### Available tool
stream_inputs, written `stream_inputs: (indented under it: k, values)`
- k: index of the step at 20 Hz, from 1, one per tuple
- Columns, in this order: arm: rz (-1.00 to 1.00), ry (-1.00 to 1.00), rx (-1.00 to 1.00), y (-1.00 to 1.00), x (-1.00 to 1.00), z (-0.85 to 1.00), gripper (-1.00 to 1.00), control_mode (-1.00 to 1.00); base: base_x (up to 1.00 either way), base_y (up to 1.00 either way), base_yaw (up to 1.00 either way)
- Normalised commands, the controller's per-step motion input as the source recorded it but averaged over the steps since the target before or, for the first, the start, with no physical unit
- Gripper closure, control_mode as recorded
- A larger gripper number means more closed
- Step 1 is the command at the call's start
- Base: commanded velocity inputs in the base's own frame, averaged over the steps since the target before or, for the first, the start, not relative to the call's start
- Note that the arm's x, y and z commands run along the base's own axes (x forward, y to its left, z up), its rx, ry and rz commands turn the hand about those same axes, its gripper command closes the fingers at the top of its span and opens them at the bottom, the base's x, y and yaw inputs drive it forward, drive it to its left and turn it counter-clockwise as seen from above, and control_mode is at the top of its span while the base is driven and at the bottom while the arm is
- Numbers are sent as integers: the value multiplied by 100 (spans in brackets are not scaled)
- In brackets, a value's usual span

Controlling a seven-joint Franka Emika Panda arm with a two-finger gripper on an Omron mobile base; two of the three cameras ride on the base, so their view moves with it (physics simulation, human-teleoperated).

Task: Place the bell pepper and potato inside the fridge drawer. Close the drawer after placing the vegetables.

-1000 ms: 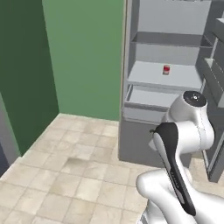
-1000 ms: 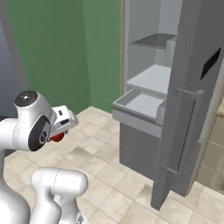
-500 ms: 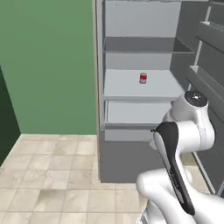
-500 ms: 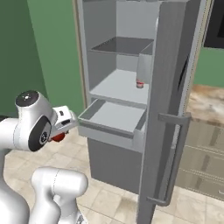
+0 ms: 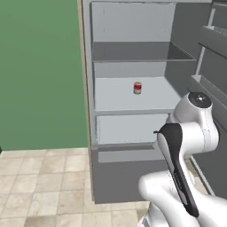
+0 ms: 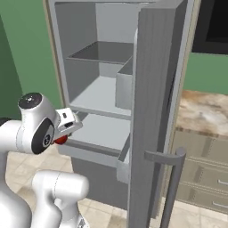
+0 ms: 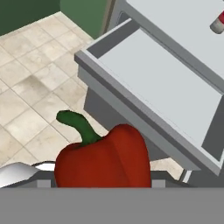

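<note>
The red bell pepper [image 7: 103,157] with its green stem sits right at my gripper in the hand view and covers the fingertips. From the right base view a red bit of the bell pepper [image 6: 60,140] peeks out under my gripper [image 6: 63,135], which is shut on it. My hand hovers just in front of the left front corner of the open fridge drawer [image 7: 166,87]. The fridge drawer [image 6: 95,133] is pulled out, with a pale inside that holds nothing, and it shows below the shelf [image 5: 128,128]. The potato is out of view.
A small red and white can [image 5: 137,88] stands on the white shelf above the drawer. The open fridge door [image 6: 156,111] with its bar handle stands to the right. Beyond it are a counter and cabinet drawers [image 6: 200,142]. Tiled floor [image 5: 40,177] lies on the left.
The whole picture has shifted: the base has driven round and closer, so the fridge now stands straight ahead. The pepper stays in my shut gripper.
</note>
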Motion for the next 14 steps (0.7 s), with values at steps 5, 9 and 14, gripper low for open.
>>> stream_inputs:
  k: [5,9,14]
  values:
    - [0,0,0,0,0,0,100,100,22,8,-10]
    - [0,0,0,0,0,0,100,100,61,17,-11]
    - [0,0,0,0,0,0,100,100,32,5,-9]
